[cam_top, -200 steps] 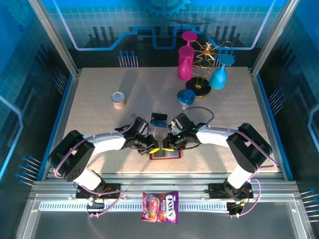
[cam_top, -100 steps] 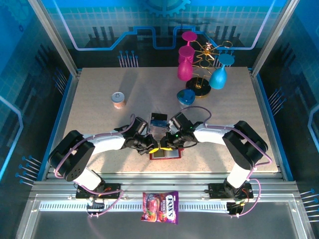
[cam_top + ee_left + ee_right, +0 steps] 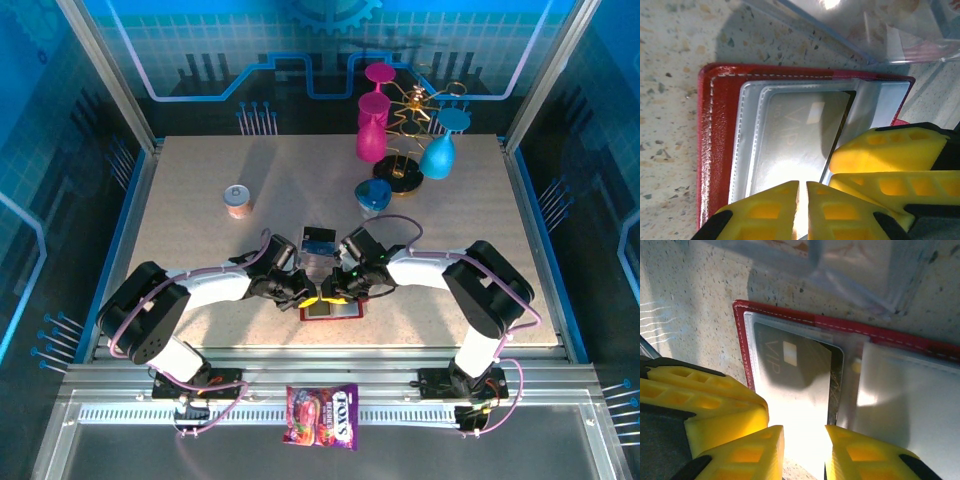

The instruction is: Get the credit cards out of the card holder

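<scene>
Left tool [image 3: 802, 189] is sitting closed to a slit over the near edge of the holder [image 3: 707, 150], which is lying open on the desk [image 3: 200, 230]. Right tool [image 3: 805, 437] is standing open astride a card [image 3: 790, 385] tucked inside it. A clear tray [image 3: 880, 30] is lying just beyond.

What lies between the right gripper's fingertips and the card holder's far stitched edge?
A dark card marked VIP, tucked inside the card holder, lies there, seen in the right wrist view ahead of the right gripper.
</scene>
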### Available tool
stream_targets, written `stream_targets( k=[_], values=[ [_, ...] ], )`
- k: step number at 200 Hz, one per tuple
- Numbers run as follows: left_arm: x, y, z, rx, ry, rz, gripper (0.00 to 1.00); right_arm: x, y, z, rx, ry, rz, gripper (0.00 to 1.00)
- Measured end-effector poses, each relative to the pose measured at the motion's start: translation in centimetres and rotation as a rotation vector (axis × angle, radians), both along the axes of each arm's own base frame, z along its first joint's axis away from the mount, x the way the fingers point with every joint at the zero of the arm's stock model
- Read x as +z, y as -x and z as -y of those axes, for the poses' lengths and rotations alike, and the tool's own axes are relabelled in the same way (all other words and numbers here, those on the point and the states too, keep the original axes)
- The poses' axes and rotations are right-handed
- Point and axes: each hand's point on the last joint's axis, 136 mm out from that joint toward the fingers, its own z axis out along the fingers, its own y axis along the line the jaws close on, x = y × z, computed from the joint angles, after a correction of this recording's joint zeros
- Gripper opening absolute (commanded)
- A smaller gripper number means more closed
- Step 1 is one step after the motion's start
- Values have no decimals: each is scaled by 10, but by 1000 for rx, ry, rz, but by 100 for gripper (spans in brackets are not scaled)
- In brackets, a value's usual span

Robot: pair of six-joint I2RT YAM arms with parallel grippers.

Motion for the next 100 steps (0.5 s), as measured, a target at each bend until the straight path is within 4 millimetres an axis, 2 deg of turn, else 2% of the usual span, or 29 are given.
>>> stream_targets(
  k=[100],
  values=[
    [0,0,0,0,0,0,13,-1,1,1,1,7,-3,33]
  ],
)
